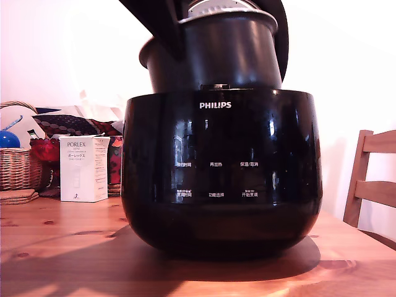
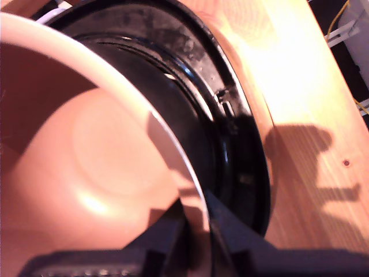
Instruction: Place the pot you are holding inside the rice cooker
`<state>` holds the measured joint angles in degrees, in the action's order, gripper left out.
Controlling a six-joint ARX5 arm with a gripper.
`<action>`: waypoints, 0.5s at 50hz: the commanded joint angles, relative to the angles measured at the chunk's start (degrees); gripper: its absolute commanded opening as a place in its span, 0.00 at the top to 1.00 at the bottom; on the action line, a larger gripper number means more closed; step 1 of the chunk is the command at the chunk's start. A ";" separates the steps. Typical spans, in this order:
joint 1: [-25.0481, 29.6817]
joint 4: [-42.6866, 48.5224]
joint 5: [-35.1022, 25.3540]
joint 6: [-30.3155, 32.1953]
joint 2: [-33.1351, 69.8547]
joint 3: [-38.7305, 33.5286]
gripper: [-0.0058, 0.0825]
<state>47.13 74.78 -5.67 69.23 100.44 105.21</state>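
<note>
The rice cooker (image 1: 223, 173), glossy black with a white PHILIPS logo, fills the middle of the exterior view on the wooden table. Its lid (image 1: 281, 37) stands open behind, with a bit of white inner plate (image 1: 223, 6) showing. The dark pot (image 1: 216, 55) hangs tilted over the cooker's mouth, its base hidden behind the cooker's front wall. My gripper (image 1: 175, 28) comes in from the upper left and is shut on the pot's rim. In the wrist view the fingers (image 2: 173, 239) pinch the thin rim, the pot's inside (image 2: 86, 161) looks tan, and the cooker's black opening ring (image 2: 190, 69) lies just beyond it.
On the exterior view's left stand a white PORLEX box (image 1: 83, 168) and a wicker basket (image 1: 18, 167) with cloth items behind. A wooden chair (image 1: 371, 179) is at the right. The wooden table (image 2: 300, 86) runs past the cooker, with cables (image 2: 346, 29) beyond its edge.
</note>
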 commanded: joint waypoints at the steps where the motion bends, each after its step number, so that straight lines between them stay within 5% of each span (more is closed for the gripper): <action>1: 1.14 0.66 -0.74 0.33 1.22 0.77 0.96; 25: 1.27 0.68 -0.98 0.33 2.45 0.77 0.96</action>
<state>47.22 74.96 -5.45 69.21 102.96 105.21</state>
